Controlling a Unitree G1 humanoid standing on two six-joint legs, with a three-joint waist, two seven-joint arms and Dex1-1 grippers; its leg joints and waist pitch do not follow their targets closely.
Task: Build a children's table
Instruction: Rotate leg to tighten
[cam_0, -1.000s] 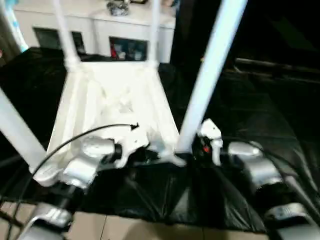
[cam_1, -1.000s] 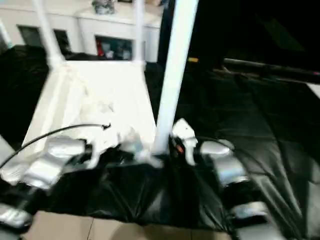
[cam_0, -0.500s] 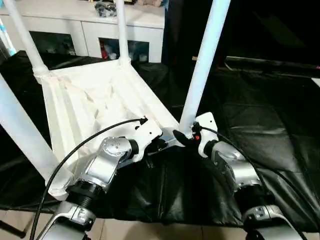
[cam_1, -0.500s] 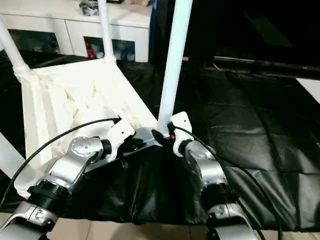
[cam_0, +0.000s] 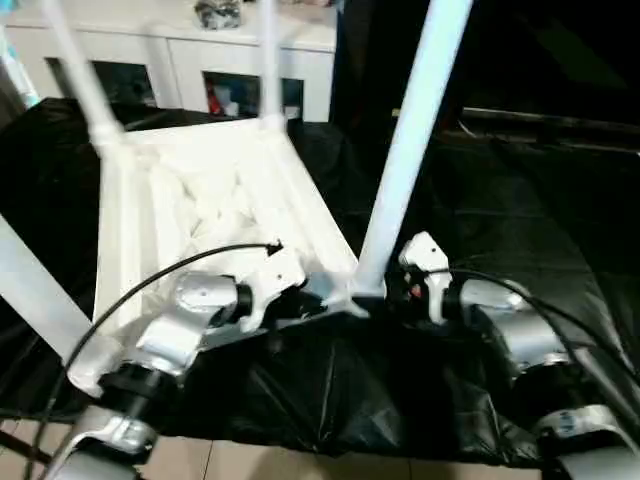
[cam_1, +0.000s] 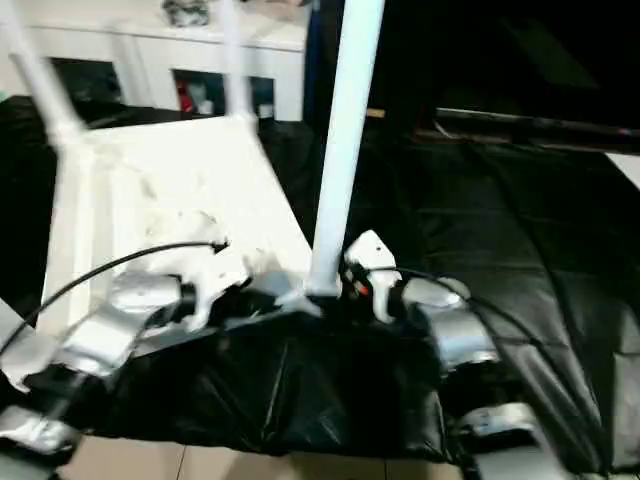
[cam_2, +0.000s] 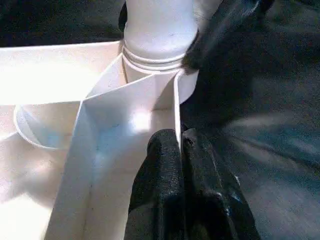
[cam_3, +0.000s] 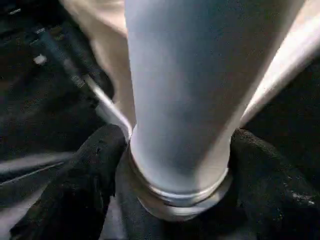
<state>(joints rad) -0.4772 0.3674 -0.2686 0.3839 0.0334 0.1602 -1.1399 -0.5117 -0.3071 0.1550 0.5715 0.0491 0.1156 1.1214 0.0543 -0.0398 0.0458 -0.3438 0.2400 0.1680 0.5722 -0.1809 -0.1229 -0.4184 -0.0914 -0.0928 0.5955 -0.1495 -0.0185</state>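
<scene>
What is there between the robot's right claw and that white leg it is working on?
Nothing visible. The right gripper has its jaws either side of the near leg, right at its base where it enters the tabletop corner socket.

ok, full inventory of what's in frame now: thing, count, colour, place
tabletop: 1, white, upside down on the work table, ribbed underside up
legs: 4, white, standing up from the tabletop's corner sockets
work table: 1, draped in black, under everything
cabinet: 1, white with glass doors, behind the work table
floor: light tiles, at the near edge
left claw: black fingers shut on the tabletop's thin edge wall beside the near corner socket
right claw: black fingers either side of the near leg's base, at the socket
</scene>
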